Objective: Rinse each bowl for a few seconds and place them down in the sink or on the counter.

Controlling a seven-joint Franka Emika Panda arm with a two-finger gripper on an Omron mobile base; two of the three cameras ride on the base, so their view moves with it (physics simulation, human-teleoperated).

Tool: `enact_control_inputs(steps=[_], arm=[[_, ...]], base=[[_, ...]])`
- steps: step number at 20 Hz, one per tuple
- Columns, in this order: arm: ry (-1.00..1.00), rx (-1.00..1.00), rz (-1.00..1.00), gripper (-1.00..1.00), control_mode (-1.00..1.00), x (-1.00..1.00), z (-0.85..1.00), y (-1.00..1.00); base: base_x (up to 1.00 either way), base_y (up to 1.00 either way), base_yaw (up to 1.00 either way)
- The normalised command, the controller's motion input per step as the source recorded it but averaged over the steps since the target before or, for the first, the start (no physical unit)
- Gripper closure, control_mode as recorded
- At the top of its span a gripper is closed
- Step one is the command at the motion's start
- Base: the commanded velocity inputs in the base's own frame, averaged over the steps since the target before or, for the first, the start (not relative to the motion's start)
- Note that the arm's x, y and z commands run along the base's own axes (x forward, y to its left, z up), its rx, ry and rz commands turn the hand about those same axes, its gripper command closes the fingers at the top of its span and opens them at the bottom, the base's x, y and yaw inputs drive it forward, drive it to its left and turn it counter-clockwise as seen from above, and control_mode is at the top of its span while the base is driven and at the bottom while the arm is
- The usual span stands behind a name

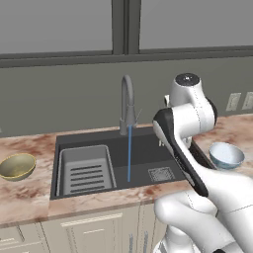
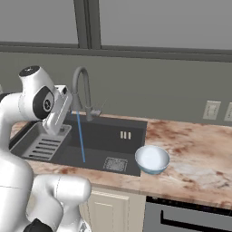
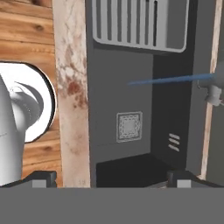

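A grey-green wall (image 1: 59,104) runs behind the work area. Above it, a wide window (image 1: 54,24) with a dark frame is split by a thick upright post (image 1: 126,24); its panes look flat grey. Two pale wall sockets (image 2: 212,109) sit low on the wall at the far right. Beige cabinet doors (image 1: 84,232) with raised panels stand below. A wooden plank floor (image 3: 26,39) lies underneath. The light is even and soft.

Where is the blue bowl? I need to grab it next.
The pale blue bowl sits upright on the counter, just right of the sink.
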Motion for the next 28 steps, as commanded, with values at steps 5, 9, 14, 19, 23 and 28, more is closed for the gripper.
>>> enact_control_inputs(steps=[5, 9, 14, 19, 23, 28], arm=[[0.00, 0.00, 0.12, -1.00, -1.00, -0.02, 0.00, 0.42], [0.00, 0.00, 0.12, -1.00, -1.00, -0.01, 0.00, 0.43], [0.00, 0.00, 0.13, -1.00, -1.00, -0.01, 0.00, 0.42], [0.01, 0.00, 0.13, -1.00, -1.00, 0.00, 0.00, 0.40], [0.03, 0.01, 0.12, -1.00, -1.00, 0.00, 0.00, 0.38], [0.03, 0.05, 0.13, -1.00, -1.00, 0.02, 0.00, 0.34]], base=[[0.00, 0.00, 0.00], [0.00, 0.00, 0.00], [0.00, 0.00, 0.00], [0.00, 0.00, 0.00], [0.00, 0.00, 0.00], [0.00, 0.00, 0.00]])
